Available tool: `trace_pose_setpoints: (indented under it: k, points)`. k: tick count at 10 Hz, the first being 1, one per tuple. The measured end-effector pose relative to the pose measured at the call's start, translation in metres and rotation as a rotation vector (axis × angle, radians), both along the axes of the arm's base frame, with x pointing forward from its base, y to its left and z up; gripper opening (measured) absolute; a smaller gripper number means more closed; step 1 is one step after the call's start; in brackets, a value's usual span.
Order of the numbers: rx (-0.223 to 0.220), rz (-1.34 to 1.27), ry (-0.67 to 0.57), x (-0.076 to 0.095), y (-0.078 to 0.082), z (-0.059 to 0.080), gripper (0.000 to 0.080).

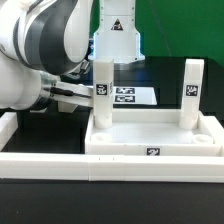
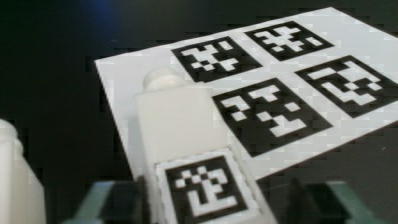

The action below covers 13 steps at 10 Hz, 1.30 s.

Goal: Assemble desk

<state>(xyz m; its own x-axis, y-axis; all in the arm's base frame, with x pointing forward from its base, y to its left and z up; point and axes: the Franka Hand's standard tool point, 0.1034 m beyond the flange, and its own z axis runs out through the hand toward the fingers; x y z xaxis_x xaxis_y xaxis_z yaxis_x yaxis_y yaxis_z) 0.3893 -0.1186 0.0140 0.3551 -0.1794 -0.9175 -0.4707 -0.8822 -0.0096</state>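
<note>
The desk's white slab [image 1: 150, 133] lies flat with its raised rim up. A tagged white leg [image 1: 102, 88] stands upright at its far corner on the exterior view's left. A second leg [image 1: 191, 88] stands at the far corner on the right. My gripper [image 1: 90, 92] reaches in from the left at a third leg, lying on the table. In the wrist view that leg [image 2: 178, 140] runs between the two dark fingers [image 2: 103, 203], whose pads sit by its sides at the tag. My gripper [image 2: 222, 203] is closing on this leg.
The marker board [image 1: 128, 96] [image 2: 285, 75] lies flat on the black table just behind the slab. A white stand with a tag [image 1: 115, 35] rises at the back. Long white rails [image 1: 60, 165] border the front and left. Another white part [image 2: 15, 175] shows beside the leg.
</note>
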Motion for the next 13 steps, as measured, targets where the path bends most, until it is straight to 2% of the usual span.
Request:
trace_pose_setpoints:
  k: [1,5,6,7,8,10,11,13]
  points:
    - [0.0,0.0,0.0,0.0,0.0,0.0,0.0284]
    - [0.011,0.004,-0.006,0.0,0.0,0.0,0.0284]
    - [0.027,0.009,-0.011,0.0,-0.002,0.002,0.0284]
    - [0.073,0.02,-0.012,0.002,-0.006,0.013,0.0284]
    - [0.1,0.017,-0.003,0.01,-0.012,0.036,0.0284]
    - [0.118,0.014,-0.008,0.02,-0.013,0.061,0.0285]
    - [0.113,0.014,-0.027,0.023,-0.013,0.065,0.0285]
    - [0.105,0.013,-0.033,0.021,-0.015,0.058,0.0285]
